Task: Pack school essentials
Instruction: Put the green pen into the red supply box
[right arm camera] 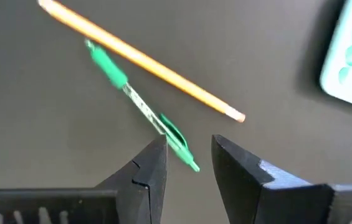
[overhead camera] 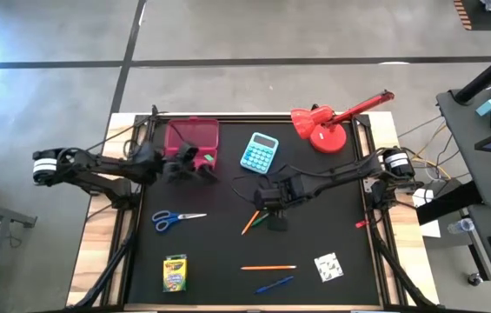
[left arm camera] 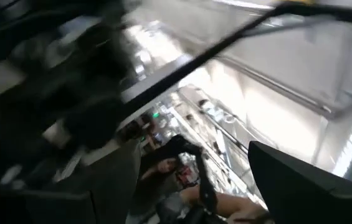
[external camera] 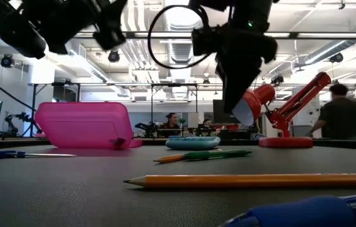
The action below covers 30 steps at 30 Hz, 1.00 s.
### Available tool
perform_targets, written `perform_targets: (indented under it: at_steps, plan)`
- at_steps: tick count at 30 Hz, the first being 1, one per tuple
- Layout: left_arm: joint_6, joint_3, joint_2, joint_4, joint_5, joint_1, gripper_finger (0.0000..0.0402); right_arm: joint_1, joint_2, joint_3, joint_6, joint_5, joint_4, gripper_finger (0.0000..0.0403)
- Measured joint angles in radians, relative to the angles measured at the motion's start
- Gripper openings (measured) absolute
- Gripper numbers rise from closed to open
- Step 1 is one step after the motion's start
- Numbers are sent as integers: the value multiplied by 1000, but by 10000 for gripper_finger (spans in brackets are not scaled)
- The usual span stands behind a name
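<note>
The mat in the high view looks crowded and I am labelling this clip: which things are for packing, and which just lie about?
For packing: pink case, scissors, crayon box, orange pencil, blue pen, patterned square, and the green pen under the right hand.
Lying about: turquoise calculator, red desk lamp.

Overhead and table-level cameras share the orange pencil (overhead camera: 268, 267)
</note>
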Motion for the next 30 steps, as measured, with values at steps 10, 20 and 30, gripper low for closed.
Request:
perform_targets:
  at_steps: [10,20,30]
  plan:
    - [26,36,-51,-3,-78,-31,280,0,0,-131,-191,-89,192,114]
    - [45,61,-57,-20,-167,-32,280,-21,1,-241,-198,-86,279,114]
    - [40,62,-59,-21,-225,-31,280,-26,0,-316,-151,-86,392,97]
